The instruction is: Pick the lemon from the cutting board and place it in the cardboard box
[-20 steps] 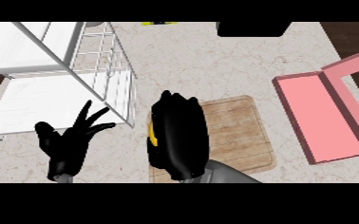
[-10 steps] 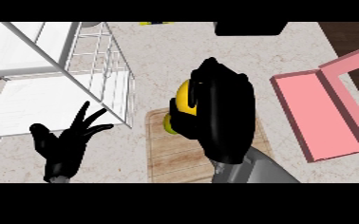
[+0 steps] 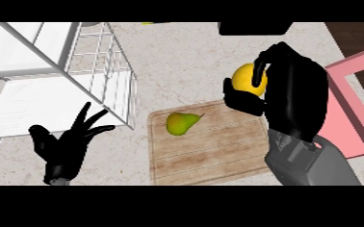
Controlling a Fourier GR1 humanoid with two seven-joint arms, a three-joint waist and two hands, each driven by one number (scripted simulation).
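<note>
My right hand point(image 3: 288, 91) is curled round the yellow lemon point(image 3: 247, 78), holding it in the air above the far right corner of the wooden cutting board point(image 3: 213, 149). A green-yellow pear point(image 3: 181, 122) lies on the board's left part. The pink box point(image 3: 346, 108) lies at the right edge, largely hidden behind my right hand and forearm. My left hand point(image 3: 68, 144) rests open at the lower left, fingers spread and pointing up.
A white wire rack point(image 3: 92, 77) stands at the upper left over the marble counter. A dark object point(image 3: 254, 28) sits at the top edge. A brown surface point(image 3: 348, 36) shows at the top right corner.
My right hand has carried the lemon up and to the right, off the board toward the pink box, uncovering the pear. The left hand has stayed in place.
</note>
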